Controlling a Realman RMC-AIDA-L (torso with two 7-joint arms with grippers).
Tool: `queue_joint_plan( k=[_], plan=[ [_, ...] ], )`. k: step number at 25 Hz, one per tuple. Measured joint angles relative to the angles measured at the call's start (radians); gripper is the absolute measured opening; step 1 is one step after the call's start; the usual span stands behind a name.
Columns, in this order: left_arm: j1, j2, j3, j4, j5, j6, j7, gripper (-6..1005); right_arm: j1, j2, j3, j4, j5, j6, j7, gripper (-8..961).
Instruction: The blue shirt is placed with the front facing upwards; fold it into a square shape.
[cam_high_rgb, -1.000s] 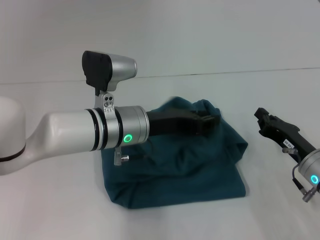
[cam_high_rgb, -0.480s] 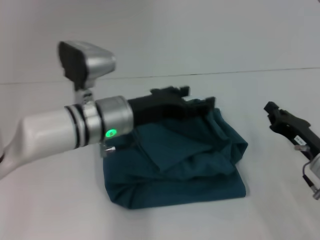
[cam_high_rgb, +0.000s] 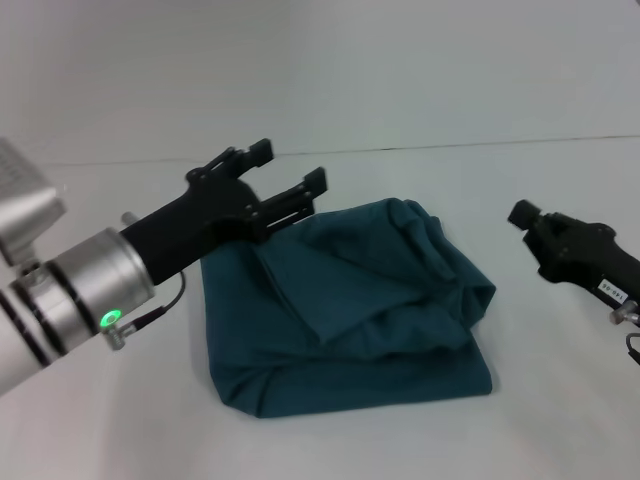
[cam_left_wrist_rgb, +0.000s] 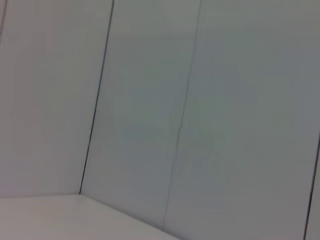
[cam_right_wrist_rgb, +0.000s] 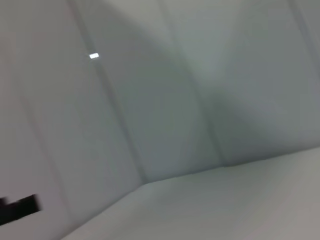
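Note:
The blue shirt (cam_high_rgb: 350, 310) lies in the head view as a rumpled, roughly square teal bundle on the white table, with loose folds piled toward its right side. No lettering shows on it. My left gripper (cam_high_rgb: 290, 166) hovers over the shirt's far left corner, lifted off the cloth, open and holding nothing. Off to the right, my right gripper (cam_high_rgb: 524, 216) stays apart from the shirt's right edge, pointing toward it. Neither wrist view shows the shirt.
The white table (cam_high_rgb: 560, 420) spreads all around the shirt and meets a white wall (cam_high_rgb: 400, 70) behind it. Both wrist views show only pale wall panels and table; a dark shape (cam_right_wrist_rgb: 17, 207) sits at the right wrist view's edge.
My left arm has drawn back to the left and risen off the shirt, its gripper now open and free. The shirt's top folds are uncovered. The right gripper shifted slightly.

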Motion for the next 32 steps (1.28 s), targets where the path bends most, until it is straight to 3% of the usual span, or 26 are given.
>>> queue_joint_plan(
  k=[8,14,20,32],
  plan=[
    [0.053,0.006,-0.098,-0.060,0.008,0.142,0.081,872,0.032,0.003,-0.241,-0.195,0.001,-0.144,0.083,12],
    [0.087,0.012,-0.109,-0.064,0.016,0.172,0.086,872,0.081,0.008,-0.385,-0.408,0.005,-0.193,0.261,49],
    [0.116,0.019,-0.127,-0.065,0.028,0.234,0.096,872,0.101,0.012,-0.635,-0.590,0.011,-0.191,0.446,102],
    [0.175,0.014,-0.239,-0.070,0.110,0.363,0.110,872,0.045,0.017,-1.241,-0.927,0.013,-0.013,0.696,565]
  ],
)
